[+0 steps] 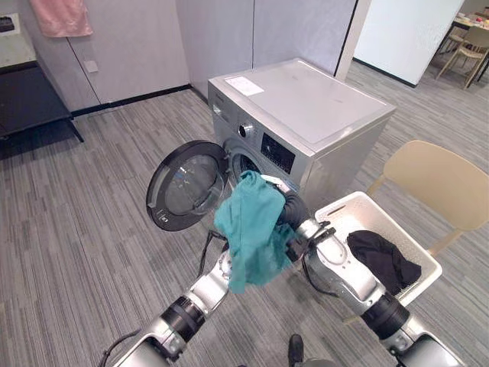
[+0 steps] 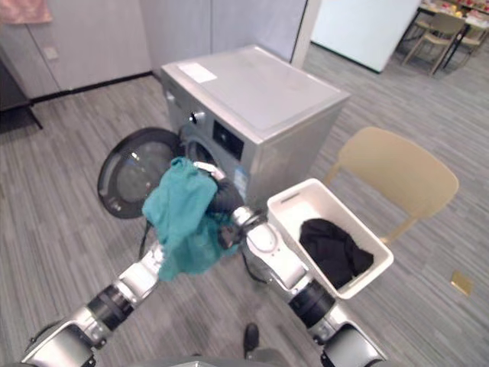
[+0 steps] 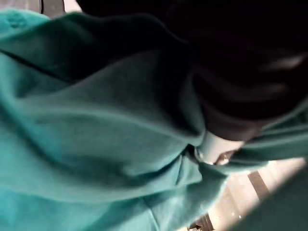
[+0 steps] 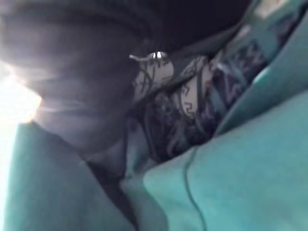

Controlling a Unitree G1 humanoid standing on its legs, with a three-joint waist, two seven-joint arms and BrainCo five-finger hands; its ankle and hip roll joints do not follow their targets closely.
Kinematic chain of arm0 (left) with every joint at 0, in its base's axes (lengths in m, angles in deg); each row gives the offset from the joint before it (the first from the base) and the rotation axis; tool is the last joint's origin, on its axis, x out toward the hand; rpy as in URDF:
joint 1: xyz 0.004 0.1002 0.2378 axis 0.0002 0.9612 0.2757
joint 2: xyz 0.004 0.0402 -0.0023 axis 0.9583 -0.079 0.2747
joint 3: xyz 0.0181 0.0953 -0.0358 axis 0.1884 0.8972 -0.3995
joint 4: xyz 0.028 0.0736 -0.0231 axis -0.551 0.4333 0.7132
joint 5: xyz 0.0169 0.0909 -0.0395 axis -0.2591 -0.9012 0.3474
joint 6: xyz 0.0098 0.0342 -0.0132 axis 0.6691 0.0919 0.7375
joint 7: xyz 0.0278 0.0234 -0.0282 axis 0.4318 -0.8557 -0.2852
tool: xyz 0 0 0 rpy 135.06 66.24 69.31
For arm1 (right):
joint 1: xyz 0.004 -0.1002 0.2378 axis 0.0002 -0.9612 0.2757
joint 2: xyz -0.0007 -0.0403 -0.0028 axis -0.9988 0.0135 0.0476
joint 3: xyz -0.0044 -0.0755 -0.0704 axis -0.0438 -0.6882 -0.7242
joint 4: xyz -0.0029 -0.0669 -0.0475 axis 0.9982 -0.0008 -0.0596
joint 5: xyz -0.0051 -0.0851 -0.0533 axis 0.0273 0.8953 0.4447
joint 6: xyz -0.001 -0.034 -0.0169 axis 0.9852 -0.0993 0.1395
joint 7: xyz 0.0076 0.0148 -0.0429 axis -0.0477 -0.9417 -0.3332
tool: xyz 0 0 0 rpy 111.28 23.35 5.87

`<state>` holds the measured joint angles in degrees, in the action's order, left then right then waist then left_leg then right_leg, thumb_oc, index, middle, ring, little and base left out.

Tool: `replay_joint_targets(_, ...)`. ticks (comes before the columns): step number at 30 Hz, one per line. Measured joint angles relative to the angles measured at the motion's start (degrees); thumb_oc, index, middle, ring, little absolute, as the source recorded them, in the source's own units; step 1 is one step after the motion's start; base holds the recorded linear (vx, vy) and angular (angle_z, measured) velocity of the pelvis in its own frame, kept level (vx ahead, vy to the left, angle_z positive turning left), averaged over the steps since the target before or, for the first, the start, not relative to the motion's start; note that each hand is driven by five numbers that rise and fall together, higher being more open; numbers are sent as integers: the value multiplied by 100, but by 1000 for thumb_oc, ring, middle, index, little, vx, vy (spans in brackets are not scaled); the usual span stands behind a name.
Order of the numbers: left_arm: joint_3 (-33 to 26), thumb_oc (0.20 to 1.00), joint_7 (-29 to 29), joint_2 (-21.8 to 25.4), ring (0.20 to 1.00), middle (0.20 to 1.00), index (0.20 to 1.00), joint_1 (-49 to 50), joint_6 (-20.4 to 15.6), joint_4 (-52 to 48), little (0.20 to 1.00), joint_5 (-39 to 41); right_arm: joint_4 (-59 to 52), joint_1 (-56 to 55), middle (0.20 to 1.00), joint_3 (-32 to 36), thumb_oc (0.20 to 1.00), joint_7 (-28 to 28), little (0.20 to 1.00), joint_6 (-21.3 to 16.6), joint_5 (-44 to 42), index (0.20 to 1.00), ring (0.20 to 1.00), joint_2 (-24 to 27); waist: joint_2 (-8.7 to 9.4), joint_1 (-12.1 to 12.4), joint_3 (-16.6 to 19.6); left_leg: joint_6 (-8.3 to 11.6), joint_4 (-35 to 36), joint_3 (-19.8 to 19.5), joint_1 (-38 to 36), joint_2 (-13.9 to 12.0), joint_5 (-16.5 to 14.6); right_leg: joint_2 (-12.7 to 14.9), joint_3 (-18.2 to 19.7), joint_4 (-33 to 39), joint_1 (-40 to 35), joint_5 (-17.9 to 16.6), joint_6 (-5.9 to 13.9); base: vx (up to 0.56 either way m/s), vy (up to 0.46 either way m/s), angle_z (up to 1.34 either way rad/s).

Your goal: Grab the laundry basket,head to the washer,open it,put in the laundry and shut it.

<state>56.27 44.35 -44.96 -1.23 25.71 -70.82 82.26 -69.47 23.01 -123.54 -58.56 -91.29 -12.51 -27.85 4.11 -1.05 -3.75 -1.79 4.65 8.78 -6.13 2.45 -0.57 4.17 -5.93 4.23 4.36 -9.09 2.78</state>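
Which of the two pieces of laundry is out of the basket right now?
The teal garment, hanging in front of the washer's open door. The black garment lies inside the white laundry basket.

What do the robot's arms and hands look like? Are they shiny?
Yes, quite shiny. Both arms are rounded silver-grey shells with dark black rings at the joints. The right hand has a dark ribbed cover over its back and wrist, and pale silver parts peek out beside it. The left hand shows a bit of silver under the cloth. Thin black cables loop beside each forearm.
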Motion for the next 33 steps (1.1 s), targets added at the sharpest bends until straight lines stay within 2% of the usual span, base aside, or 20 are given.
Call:
replay_joint_targets(4,-421,200,-5,30,200,200,200,398,13,-57,200,5,-87,-163,1000,81,1000,83,1000,109,23,1000,1000,394,-64,-2,-6,20,2,5,-84,-92,-13,-112,10,40,-98,-70,-41,20,12,-5)
replay_joint_targets(6,-800,200,-24,67,200,200,200,654,13,-178,200,6,-339,-366,1000,309,1000,99,1000,156,331,1000,1000,705,-74,1,-13,38,3,-5,-107,-140,-24,-155,1,41,-130,-67,-43,31,12,2)
replay_joint_targets(8,-1198,200,-30,176,200,200,200,958,8,-374,200,6,-619,-640,1000,753,1000,97,1000,162,803,1000,1000,1068,-85,5,-18,53,4,-3,-107,-166,-34,-179,1,42,-133,-60,-46,37,5,3)
replay_joint_targets(9,-1503,200,-65,324,200,200,200,1289,3,-534,200,5,-836,-1000,1000,1253,1000,80,1000,156,1252,1000,1000,1316,-109,10,-17,59,5,-1,-114,-179,-36,-189,1,42,-145,-39,-27,35,-2,0)
replay_joint_targets(12,-1948,200,-157,450,200,200,200,1815,1,-569,200,6,-905,-1532,1000,1775,1000,23,1000,109,1825,1000,1000,1465,-148,-17,-34,68,28,21,-108,-183,-34,-191,10,69,-139,-2,-69,20,-7,-2)
replay_joint_targets(15,-2303,200,-352,489,200,200,200,2530,-44,-481,200,-4,-818,-2431,1000,2210,1000,93,1000,66,2104,1000,1000,1471,-192,-22,-59,94,38,20,-97,-206,-51,-206,5,72,-137,22,-102,0,0,0)
replay_joint_targets(16,-2415,200,-467,533,200,200,200,2725,-105,-299,200,-34,-642,-2743,1000,2338,1000,125,1000,-11,2215,1000,1000,1474,-208,-25,-69,100,38,20,-91,-218,-55,-214,2,72,-132,31,-115,9,-30,-1)
replay_joint_targets(19,-2751,200,-668,543,200,200,200,3241,36,670,200,-48,275,-3421,1000,2567,1000,219,1000,144,2325,1000,1000,1462,-278,-40,-115,112,33,26,-86,-249,-56,-244,0,73,-123,39,-126,0,-29,-1)
replay_joint_targets(22,-2895,200,-788,467,200,200,200,3421,235,1210,200,-160,964,-3528,1000,2562,1000,285,1000,335,2528,1000,1000,1413,-302,-29,-143,125,24,24,-57,-262,-43,-259,-5,73,-76,40,-128,-14,-44,1)
replay_joint_targets(23,-2917,200,-852,446,200,200,200,3473,200,1402,200,-232,1123,-3508,1000,2575,1000,336,1000,291,2531,1000,1000,1375,-319,-20,-159,131,27,15,-1,-276,-32,-261,-15,73,-48,40,-128,-21,-34,4)
replay_joint_targets(25,-3081,200,-907,225,200,200,200,3406,290,2060,200,-244,1643,-3393,1000,2607,1000,362,1000,352,2537,1000,1000,1209,-341,5,-207,148,3,-1,19,-289,6,-282,-29,72,-51,42,-132,-90,-31,4)
replay_joint_targets(28,-3069,200,-918,194,200,200,200,3414,345,2138,200,-222,1657,-3286,1000,2562,1000,358,1000,342,2551,1000,1000,1204,-345,78,-445,170,-7,-39,105,-306,58,-289,-59,67,11,40,-133,-147,-52,8)
replay_joint_targets(29,-3103,200,-904,158,200,200,200,3269,343,2232,200,-206,1727,-3228,1000,2563,1000,341,1000,323,2550,1000,1000,1190,-296,46,-476,182,-161,-97,231,-301,32,-259,-94,70,75,63,-166,-77,-28,27)
replay_joint_targets(33,-3184,200,-894,-32,200,200,200,3022,341,2335,200,-141,1872,-2965,1000,2516,1000,332,1000,344,2701,1000,1000,1183,-301,186,-784,228,-569,-395,712,-319,-29,-228,-370,39,186,53,-156,-96,-12,46)
